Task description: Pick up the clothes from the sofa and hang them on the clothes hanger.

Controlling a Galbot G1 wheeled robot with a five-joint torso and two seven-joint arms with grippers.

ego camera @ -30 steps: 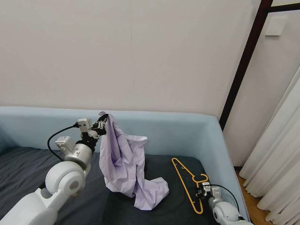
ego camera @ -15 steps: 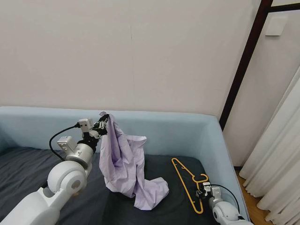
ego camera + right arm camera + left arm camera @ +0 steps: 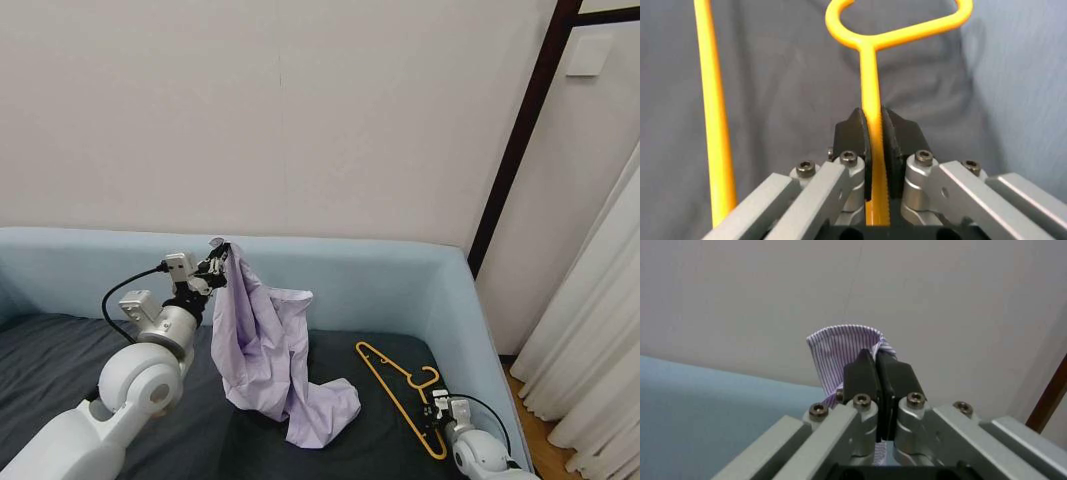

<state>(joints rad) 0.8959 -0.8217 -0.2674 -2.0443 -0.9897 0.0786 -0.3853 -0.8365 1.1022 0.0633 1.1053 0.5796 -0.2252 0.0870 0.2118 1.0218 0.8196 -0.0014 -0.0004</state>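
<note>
Well above the seat point(image 3: 60, 350), left end effector point(image 3: 222, 262) pinches the shirt point(image 3: 262, 345) edge; right end effector point(image 3: 437, 408) clamps the hanger point(image 3: 390, 372).

The left arm point(image 3: 130, 390) reaches up and forward from the lower left, elbow bent and wrist raised. The left gripper point(image 3: 218, 265) is held high at its end, black fingers point(image 3: 863, 372) pinched flat together on a fold of shirt point(image 3: 840, 337). The right arm point(image 3: 475, 455) sits low at the lower right with its wrist tilted down, and the right gripper point(image 3: 437, 402) points forward, jaws closed tight around the hanger point(image 3: 870, 70) stem.
</note>
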